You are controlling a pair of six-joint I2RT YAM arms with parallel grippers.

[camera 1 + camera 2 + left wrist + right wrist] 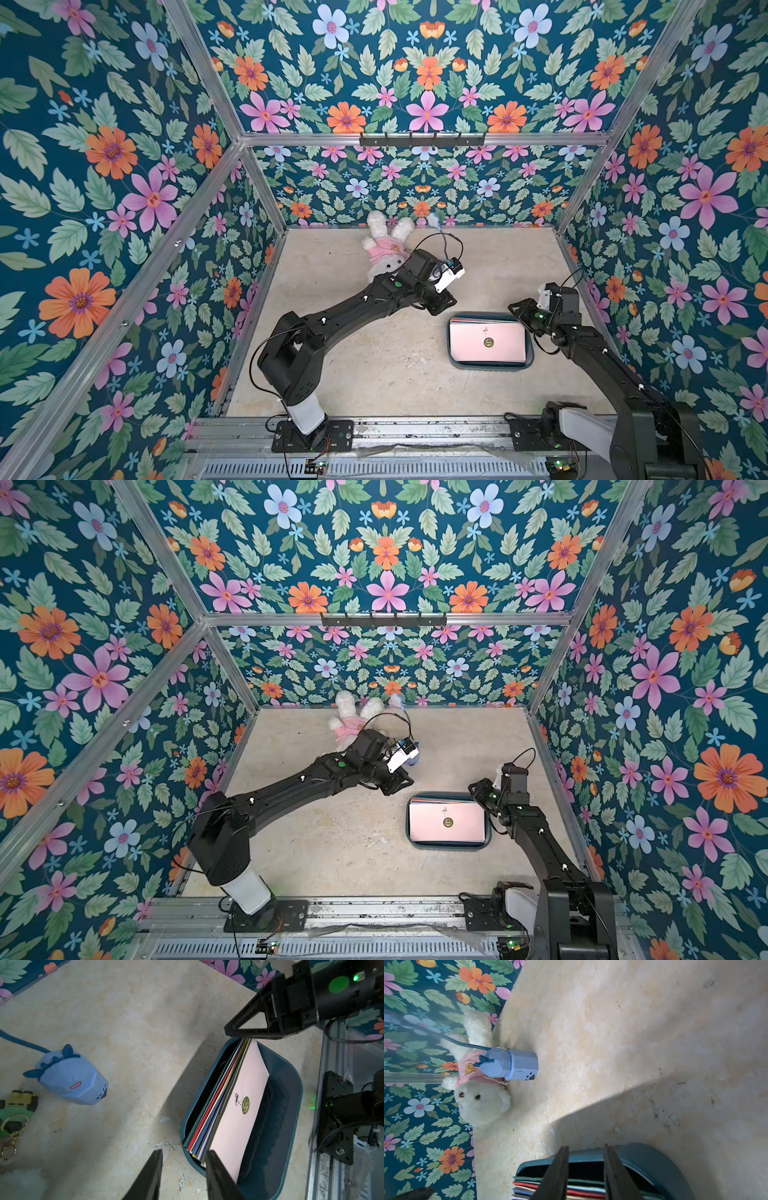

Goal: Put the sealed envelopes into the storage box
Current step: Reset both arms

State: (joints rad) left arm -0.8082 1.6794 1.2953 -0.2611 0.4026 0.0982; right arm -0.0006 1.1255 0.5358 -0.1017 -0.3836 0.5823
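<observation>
The dark teal storage box [490,366] sits on the table right of centre and shows in both top views [449,846]. Several sealed envelopes [209,1118] lie stacked in it, a pink one [486,343] on top with a round green seal [245,1105]. Red, blue, teal and lilac edges show in the right wrist view [525,1185]. My left gripper [184,1151] hovers open at the box's left end, holding nothing. Also open and holding nothing, my right gripper [586,1147] hangs over the box's right end, above the envelope edges.
A white plush bunny [386,249] in a pink top lies at the back. A light-blue toy [70,1082] with a dark cord rests beside it, and a green keychain toy [16,1109] lies close by. Floral walls enclose the table; a metal rail [415,428] runs along the front.
</observation>
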